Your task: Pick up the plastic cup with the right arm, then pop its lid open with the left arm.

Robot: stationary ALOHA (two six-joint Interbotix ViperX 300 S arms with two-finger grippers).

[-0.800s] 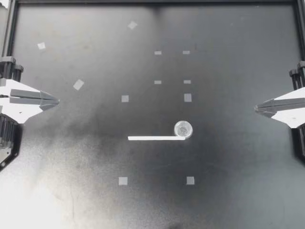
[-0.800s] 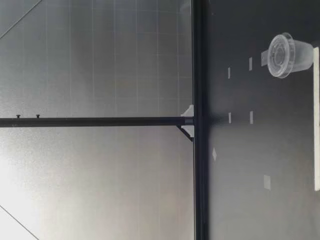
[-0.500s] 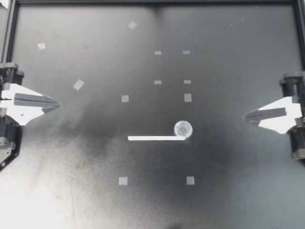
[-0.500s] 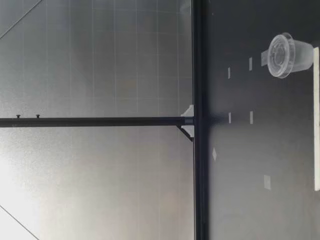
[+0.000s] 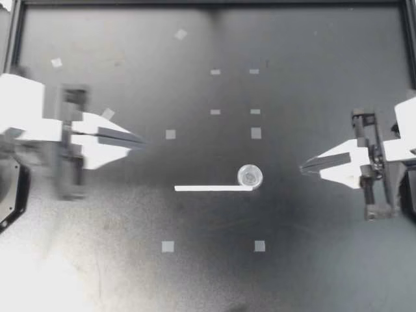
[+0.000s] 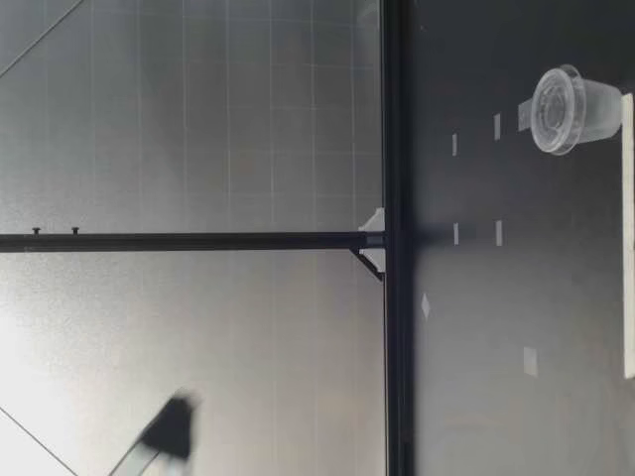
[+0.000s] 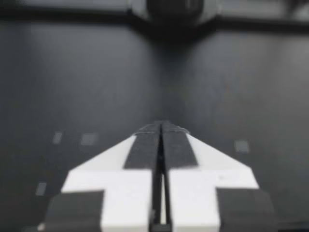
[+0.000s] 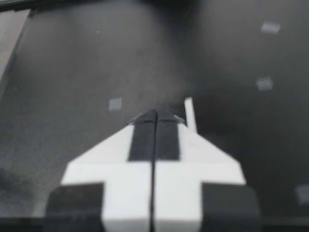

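A small clear plastic cup (image 5: pixel 249 175) stands upright near the middle of the black table (image 5: pixel 325 260), at the right end of a flat white strip (image 5: pixel 208 188). My left gripper (image 5: pixel 143 139) is shut and empty, pointing right, well left of the cup and short of the strip's left end. My right gripper (image 5: pixel 303 169) is also shut and empty, and its tip points at the cup from a short way to the right. In the right wrist view the strip (image 8: pixel 189 112) shows just past the shut gripper (image 8: pixel 155 114). The left wrist view has only table ahead of the shut gripper (image 7: pixel 161 125). The low view shows the cup (image 6: pixel 571 109) and strip (image 6: pixel 628 238).
Several small pale tape squares (image 5: pixel 170 134) dot the table around the cup. A black frame rail (image 5: pixel 208 3) runs along the far edge. A blurred dark piece of an arm (image 6: pixel 171 429) hangs high above the table in the low view.
Both arms have swung inward from the table's sides toward the middle, the left one fast and blurred. A dark arm part has come into the low view. Cup and strip have not moved.
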